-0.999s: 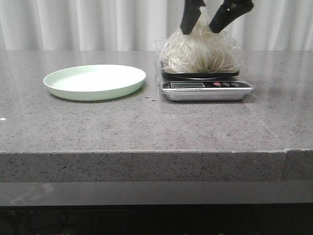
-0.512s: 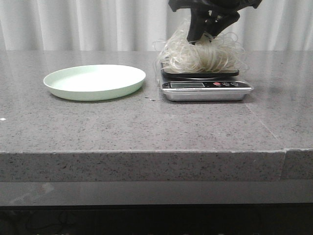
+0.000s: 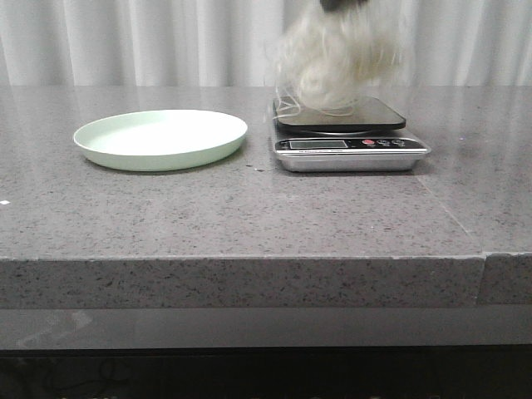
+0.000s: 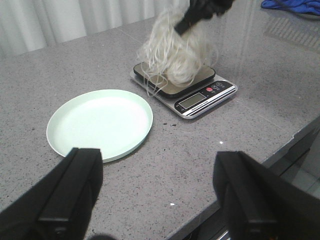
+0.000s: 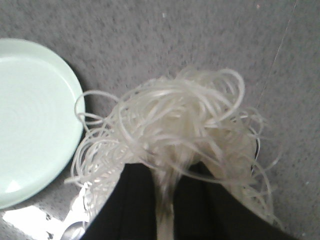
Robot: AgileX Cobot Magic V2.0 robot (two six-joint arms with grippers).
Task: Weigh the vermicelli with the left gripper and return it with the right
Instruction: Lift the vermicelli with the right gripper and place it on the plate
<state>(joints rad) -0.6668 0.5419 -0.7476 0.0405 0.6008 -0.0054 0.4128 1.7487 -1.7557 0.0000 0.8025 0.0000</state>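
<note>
The vermicelli (image 3: 337, 62) hangs as a blurred white tangle just above the black top of the kitchen scale (image 3: 349, 148); some strands still trail onto the scale. My right gripper (image 5: 165, 172) is shut on the vermicelli (image 5: 185, 125), with strands pinched between its black fingers. It also shows in the left wrist view (image 4: 184, 26), above the vermicelli (image 4: 175, 57). My left gripper (image 4: 157, 165) is open and empty, held above the table's front part, near the pale green plate (image 4: 148, 122). The left gripper is out of the front view.
The pale green plate (image 3: 224, 141) lies empty left of the scale (image 4: 200, 100) on the grey stone table. The table's front edge (image 4: 295, 135) runs close to my left gripper. A blue cloth (image 4: 292, 5) lies at the far side.
My right gripper closed on the vermicelli and has lifted it up off the scale; the black scale top now shows. Plate and scale have not moved.
</note>
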